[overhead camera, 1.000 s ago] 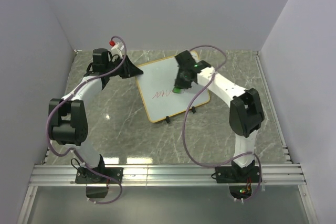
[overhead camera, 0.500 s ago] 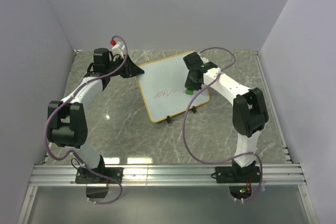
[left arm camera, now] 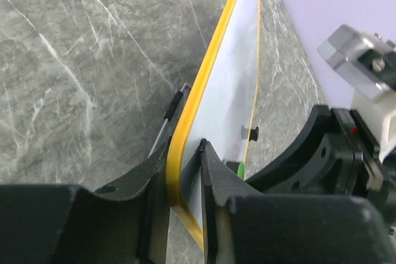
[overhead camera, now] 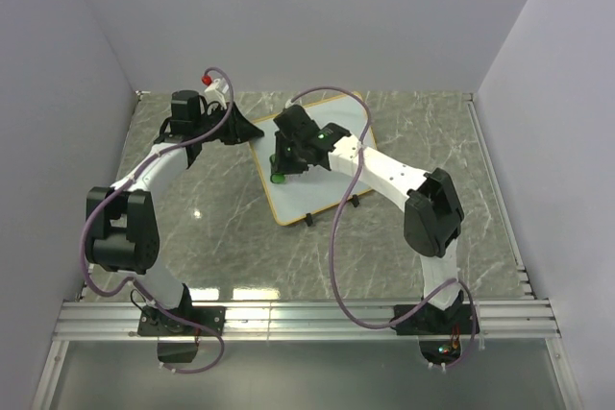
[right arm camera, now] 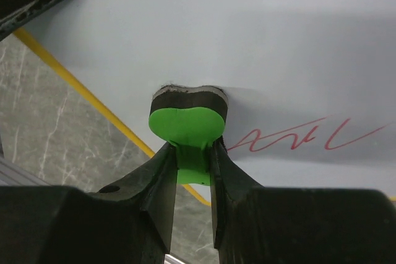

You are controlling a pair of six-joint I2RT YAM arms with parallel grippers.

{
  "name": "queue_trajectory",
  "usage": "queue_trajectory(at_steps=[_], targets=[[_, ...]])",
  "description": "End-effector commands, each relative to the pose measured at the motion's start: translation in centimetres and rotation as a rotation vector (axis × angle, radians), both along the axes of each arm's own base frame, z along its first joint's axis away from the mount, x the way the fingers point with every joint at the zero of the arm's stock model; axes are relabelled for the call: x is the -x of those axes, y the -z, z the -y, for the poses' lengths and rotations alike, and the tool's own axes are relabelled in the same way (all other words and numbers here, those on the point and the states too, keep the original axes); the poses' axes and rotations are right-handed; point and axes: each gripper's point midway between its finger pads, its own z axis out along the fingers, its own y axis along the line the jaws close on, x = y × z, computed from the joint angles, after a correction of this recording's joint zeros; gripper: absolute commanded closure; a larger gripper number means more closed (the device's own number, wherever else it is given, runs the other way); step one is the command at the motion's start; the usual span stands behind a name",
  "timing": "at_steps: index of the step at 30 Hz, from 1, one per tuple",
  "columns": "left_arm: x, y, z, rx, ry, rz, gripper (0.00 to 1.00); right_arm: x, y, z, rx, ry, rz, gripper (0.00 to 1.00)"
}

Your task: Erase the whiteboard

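Right wrist view: right gripper clamps small green felt-backed eraser at 9 o'clock of red scribble, while left gripper pinches the flat white, orange-rimmed whiteboard by its rim, steadying it at grey marble table's 12 o'clock.

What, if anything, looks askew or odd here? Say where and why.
The whiteboard lies skewed, turned diagonal to the table edges, its far-left corner pinched by the left gripper. A red scribble is on it, just beside the green eraser held in the right gripper. Nothing looks spilled or broken.
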Motion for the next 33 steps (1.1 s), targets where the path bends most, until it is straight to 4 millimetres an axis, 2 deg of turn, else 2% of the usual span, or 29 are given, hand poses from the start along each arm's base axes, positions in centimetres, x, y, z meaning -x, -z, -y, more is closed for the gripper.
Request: queue_trajectory(at_steps=[1, 4, 5, 6, 8, 9, 11, 13, 15, 18, 20, 21, 22, 23, 24, 25, 26, 27, 28, 30, 33], targets=[[0.6, -0.4, 0.2, -0.055, 0.013, 0.064, 1.0, -1.9, 0.2, 1.8, 0.024, 0.059, 0.01, 1.0], [0.7, -0.4, 0.2, -0.053, 0.013, 0.063, 1.0, -3.3, 1.2, 4.9, 0.057, 0.156, -0.01, 1.0], [0.7, -0.4, 0.2, -0.051, 0.015, 0.063, 1.0, -4.4, 1.6, 6.7, 0.061, 0.207, -0.021, 1.0], [0.7, -0.5, 0.2, -0.051, 0.015, 0.066, 1.0, -4.6, 2.6, 8.2, 0.081, 0.243, -0.044, 1.0], [0.8, -0.4, 0.2, -0.048, 0.015, 0.064, 1.0, -5.4, 3.2, 10.5, 0.089, 0.312, -0.051, 1.0], [0.8, -0.4, 0.3, -0.049, 0.016, 0.064, 1.0, -6.4, 3.5, 12.5, 0.1, 0.365, -0.054, 1.0], [0.8, -0.4, 0.3, -0.046, 0.016, 0.062, 1.0, -6.4, 4.9, 14.8, 0.15, 0.409, -0.068, 1.0], [0.8, -0.3, 0.5, -0.046, 0.02, 0.06, 1.0, -6.3, 6.0, 16.3, 0.196, 0.424, -0.081, 1.0], [0.8, -0.4, 0.5, -0.045, 0.023, 0.062, 1.0, -5.9, 6.6, 16.6, 0.223, 0.415, -0.085, 1.0], [0.8, -0.2, 0.6, -0.045, 0.025, 0.059, 1.0, -4.9, 6.5, 14.5, 0.216, 0.357, -0.068, 1.0], [0.7, -0.1, 0.6, -0.046, 0.022, 0.056, 1.0, -3.4, 6.1, 11.5, 0.217, 0.282, -0.048, 1.0], [0.7, -0.1, 0.6, -0.045, 0.023, 0.055, 1.0, -3.4, 5.2, 10.1, 0.201, 0.254, -0.026, 1.0], [0.7, 0.0, 0.7, -0.046, 0.023, 0.053, 1.0, -2.9, 5.2, 8.7, 0.199, 0.213, -0.02, 1.0], [0.7, -0.1, 0.7, -0.045, 0.025, 0.055, 1.0, -1.4, 4.7, 5.9, 0.185, 0.14, -0.005, 1.0], [0.7, 0.0, 0.7, -0.046, 0.023, 0.053, 1.0, -1.4, 3.0, 3.9, 0.147, 0.099, 0.028, 1.0], [0.7, 0.0, 0.7, -0.046, 0.023, 0.053, 1.0, 0.2, 2.9, 1.3, 0.143, 0.011, 0.041, 1.0], [0.7, 0.0, 0.7, -0.046, 0.022, 0.052, 1.0, 0.6, 2.4, 0.1, 0.137, -0.024, 0.055, 1.0], [0.7, -0.1, 0.7, -0.045, 0.023, 0.053, 1.0, 0.7, 0.5, -1.8, 0.105, -0.06, 0.095, 1.0], [0.6, -0.1, 0.7, -0.045, 0.021, 0.054, 1.0, 1.3, 1.3, -2.4, 0.145, -0.1, 0.091, 1.0], [0.7, -0.1, 0.6, -0.045, 0.021, 0.054, 1.0, 2.0, 1.2, -4.0, 0.166, -0.143, 0.103, 1.0], [0.8, -0.2, 0.6, -0.048, 0.019, 0.058, 1.0, 1.5, 2.0, -3.8, 0.179, -0.126, 0.095, 1.0]])
